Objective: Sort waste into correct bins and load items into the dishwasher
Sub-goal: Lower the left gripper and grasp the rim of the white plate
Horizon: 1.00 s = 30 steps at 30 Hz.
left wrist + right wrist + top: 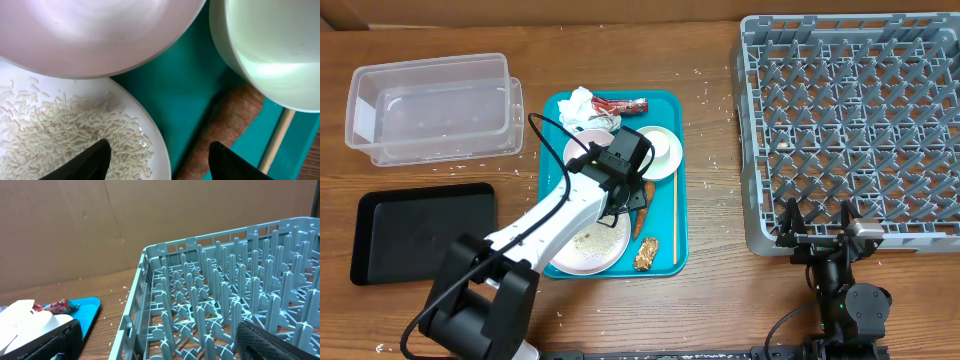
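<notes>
Right wrist — brown wall (100, 225) behind rack (225, 305)

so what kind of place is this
Likely a staged tabletop dish-clearing setup rather than a real kitchen: a wooden table holds a grey dish rack and a teal tray carrying a rice-strewn plate, with plain cardboard behind.

napkin (582, 104), wrapper (621, 104): teal tray's (666, 100) far edge
carrot (231, 129): beside plate (588, 250)
rice (60, 136): on plate
tub (430, 105), black tray (420, 230): table's (720, 310) left
rack (850, 130): table's right
</notes>
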Tool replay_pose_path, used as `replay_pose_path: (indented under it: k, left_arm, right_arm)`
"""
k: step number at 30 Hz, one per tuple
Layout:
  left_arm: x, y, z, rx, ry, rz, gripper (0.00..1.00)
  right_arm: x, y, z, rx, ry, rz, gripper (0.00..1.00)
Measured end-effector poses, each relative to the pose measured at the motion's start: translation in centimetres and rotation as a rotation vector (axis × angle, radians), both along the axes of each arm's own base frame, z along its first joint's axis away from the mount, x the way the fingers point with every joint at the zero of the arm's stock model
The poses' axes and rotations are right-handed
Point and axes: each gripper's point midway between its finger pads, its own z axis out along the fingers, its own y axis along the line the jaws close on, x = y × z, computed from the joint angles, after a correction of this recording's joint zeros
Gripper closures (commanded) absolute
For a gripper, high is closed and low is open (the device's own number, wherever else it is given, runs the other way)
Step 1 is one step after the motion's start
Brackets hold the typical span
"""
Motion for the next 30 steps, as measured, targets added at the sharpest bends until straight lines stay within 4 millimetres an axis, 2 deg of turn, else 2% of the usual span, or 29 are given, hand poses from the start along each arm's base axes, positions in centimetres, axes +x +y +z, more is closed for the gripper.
replay_pose_path:
  k: [8,19,23,30]
  left_arm:
    - [-0.1,0.2,-1.3,0.022,0.025,0.001,0.37]
    - [0.0,0.4,-2.0,0.051,0.027,0.002,0.46]
    - [-0.3,-0.2,-2.0,0.059,0.023,-0.02,0.5]
    - [-0.9,-1.3,-2.1,0.067,0.018,-0.058,0.5]
  right_arm:
    - [0.0,0.0,0.0,0.0,0.001,0.0,0.0]
    - [0.0,0.0,0.0,0.0,0.0,0.0,0.0]
    - [0.0,0.0,0.0,0.0,0.0,0.0,0.0]
    - [0.0,0.0,0.0,0.0,0.0,0.0,0.0]
